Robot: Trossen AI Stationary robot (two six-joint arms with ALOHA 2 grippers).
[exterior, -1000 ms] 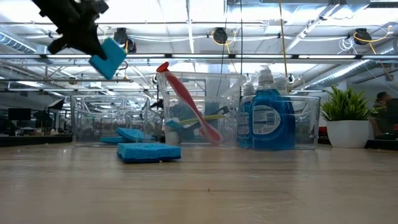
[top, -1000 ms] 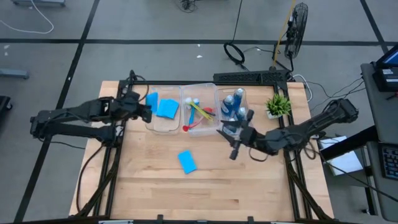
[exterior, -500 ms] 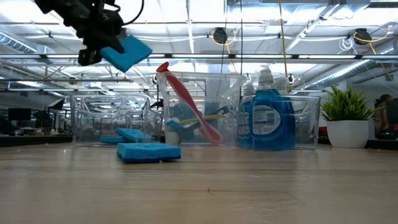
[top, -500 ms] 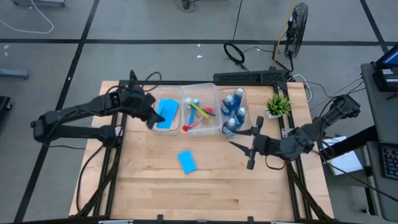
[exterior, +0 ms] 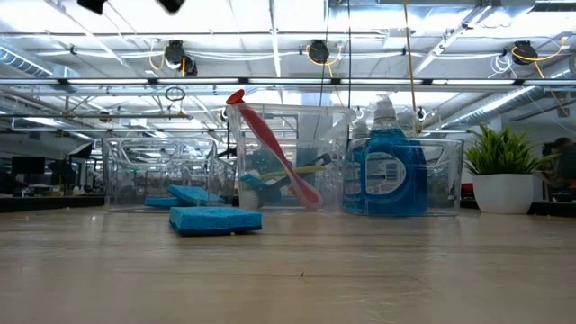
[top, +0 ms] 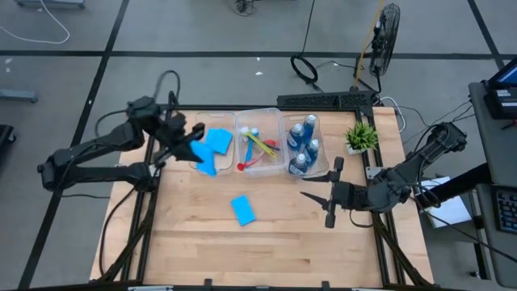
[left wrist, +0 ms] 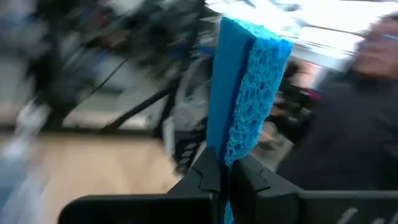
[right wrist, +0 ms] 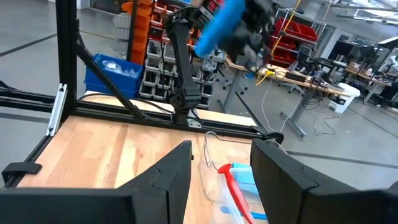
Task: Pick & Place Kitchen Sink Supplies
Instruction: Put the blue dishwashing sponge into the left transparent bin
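My left gripper (top: 191,146) is shut on a light-blue sponge (top: 203,158), high above the left clear bin (top: 200,164). It also shows in the left wrist view (left wrist: 225,177) with the sponge (left wrist: 245,87). Another sponge (top: 219,139) lies in that bin, and a third (top: 242,209) lies flat on the table. The middle bin holds brushes (top: 258,145), the red one (exterior: 270,144) leaning on the bin's wall. The right bin holds blue bottles (top: 304,144). My right gripper (top: 323,196) is open and empty, near the bottle bin's near right corner. My left gripper pinches the sponge's two flat faces at one end (left wrist: 224,163) between its two fingers. The fingers come from the table's left side. The rest of the sponge sticks out past the fingertips, lifted clear above the bin.
A small green potted plant (top: 361,136) stands right of the bins. Bare wooden tabletop (top: 242,250) lies in front of the bins. Black frame rails (top: 242,107) run along the table's far edge.
My left gripper has risen with the sponge, out of the low view's top, and has turned so that the sponge now points toward the near edge. My right gripper has drawn back from the bottle bin toward the table's right and near edges.
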